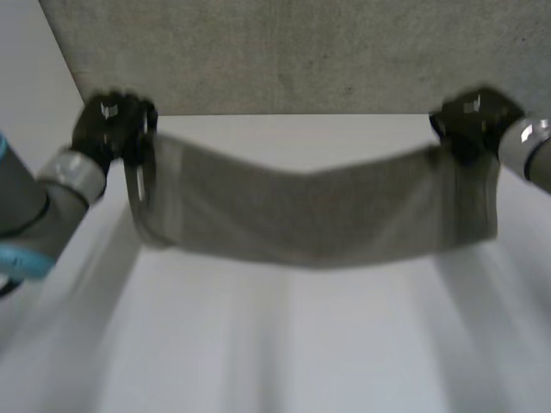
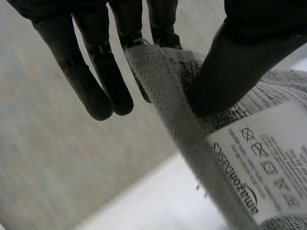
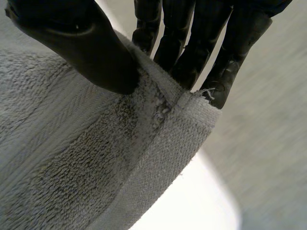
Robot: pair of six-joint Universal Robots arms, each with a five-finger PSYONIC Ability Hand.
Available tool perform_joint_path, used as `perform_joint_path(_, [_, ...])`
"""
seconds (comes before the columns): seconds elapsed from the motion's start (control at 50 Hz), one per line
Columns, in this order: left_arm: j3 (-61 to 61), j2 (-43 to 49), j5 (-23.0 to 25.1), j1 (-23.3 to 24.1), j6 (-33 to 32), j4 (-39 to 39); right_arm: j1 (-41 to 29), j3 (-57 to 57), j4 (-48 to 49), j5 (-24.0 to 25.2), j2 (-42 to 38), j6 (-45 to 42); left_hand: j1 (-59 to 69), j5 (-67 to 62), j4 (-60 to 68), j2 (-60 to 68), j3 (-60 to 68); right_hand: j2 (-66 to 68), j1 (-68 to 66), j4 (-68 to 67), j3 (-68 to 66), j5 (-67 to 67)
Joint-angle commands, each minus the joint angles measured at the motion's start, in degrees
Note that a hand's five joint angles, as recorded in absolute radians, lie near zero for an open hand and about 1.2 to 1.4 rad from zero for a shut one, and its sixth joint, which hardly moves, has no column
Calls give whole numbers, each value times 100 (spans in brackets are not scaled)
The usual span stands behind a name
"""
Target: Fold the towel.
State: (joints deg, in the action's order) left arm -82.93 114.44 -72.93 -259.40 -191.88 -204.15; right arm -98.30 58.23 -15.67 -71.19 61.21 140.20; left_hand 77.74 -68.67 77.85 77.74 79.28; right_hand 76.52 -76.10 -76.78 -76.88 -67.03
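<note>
Grey terry towel (image 1: 301, 215) is sagging between my black left hand (image 1: 109, 129) and black right hand (image 1: 472, 120), both pinching corners.

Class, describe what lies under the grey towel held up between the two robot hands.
Under the towel only the white table shows. The strip of table directly behind its hanging lower edge is covered, so anything there cannot be seen.

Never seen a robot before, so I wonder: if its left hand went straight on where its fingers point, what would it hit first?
Likely the grey surface beyond the white table; the left hand, pinching the towel by a corner, points there. Depth is unclear.
</note>
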Motion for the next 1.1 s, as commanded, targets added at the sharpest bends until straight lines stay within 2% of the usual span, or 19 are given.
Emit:
perform_joint_path(0.02, [2426,52,-774,425,167,174,-339,-1515,1590,-324,152,1593,226,-133,215,226,72,348,-390,-322,-312,-297])
perform_joint_path(0.04, [2431,52,-775,426,168,174,-330,-1604,1854,-360,424,2015,226,-133,215,226,72,348,-390,-322,-312,-297])
perform_joint_path(0.1, [2896,-115,-907,364,467,139,-304,-1649,1875,-334,717,2336,226,-133,215,226,72,348,-390,-322,-312,-297])
perform_joint_path(0.14, [2984,-343,-907,303,861,95,-243,-1675,1551,-98,866,2634,226,-133,215,226,72,348,-390,-322,-312,-297])
perform_joint_path(0.22, [2773,-441,-916,100,1109,121,-233,-1640,1066,193,734,2538,226,-133,215,226,72,348,-390,-322,-312,-297])
perform_joint_path(0.32, [1613,-634,-740,-216,1153,69,-163,-1095,512,563,743,1870,226,-133,215,226,72,348,-390,-322,-312,-297])
perform_joint_path(0.36, [704,-818,-277,-330,1153,-36,-23,-474,311,737,761,1319,226,-133,215,226,72,348,-390,-322,-312,-297])
perform_joint_path(0.38, [699,-818,-274,-330,1153,-37,-23,-471,310,738,761,1317,226,-133,215,226,72,348,-390,-322,-312,-297])
perform_joint_path(0.42, [-298,-967,172,-522,1144,-264,83,133,258,896,761,888,226,-133,215,226,72,348,-390,-322,-312,-297])
perform_joint_path(0.48, [-786,-1109,367,-673,1135,-423,153,487,258,984,761,728,226,-133,215,226,72,348,-390,-322,-312,-297])
perform_joint_path(0.52, [-1696,-1389,673,-927,1118,-730,372,1099,284,1159,778,570,226,-133,215,226,72,348,-390,-322,-312,-297])
perform_joint_path(0.6, [-2430,-1601,983,-1051,1126,-986,540,1656,284,1433,813,526,226,-133,215,226,72,348,-390,-322,-312,-297])
perform_joint_path(0.66, [-3016,-1907,1193,-1173,1126,-1082,654,2113,284,1705,1007,526,226,-133,215,226,72,348,-390,-322,-312,-297])
perform_joint_path(0.7, [-3404,-2275,1290,-1366,1152,-1074,855,2516,258,1933,1479,560,226,-133,215,226,72,348,-390,-322,-312,-297])
perform_joint_path(0.82, [-3669,-3016,1378,-1613,1232,-1012,1032,2693,205,2048,2255,631,226,-133,215,226,72,348,-390,-322,-312,-297])
perform_joint_path(0.9, [-3652,-3481,1536,-1754,1643,-951,1137,2553,117,2004,2685,762,226,-133,215,226,72,348,-390,-322,-312,-297])
perform_joint_path(1.04, [-3520,-3438,1598,-1798,2049,-1030,1199,1973,-437,2066,2518,798,226,-133,215,226,72,348,-390,-322,-312,-297])
perform_joint_path(1.08, [-3440,-3279,1589,-1798,2023,-1056,1138,1684,-612,1987,1854,658,226,-133,215,226,72,348,-390,-322,-312,-297])
perform_joint_path(1.1, [-3275,-2905,1580,-1798,1988,-1091,1138,1682,-613,1986,1850,657,226,-133,215,226,72,348,-390,-322,-312,-297])
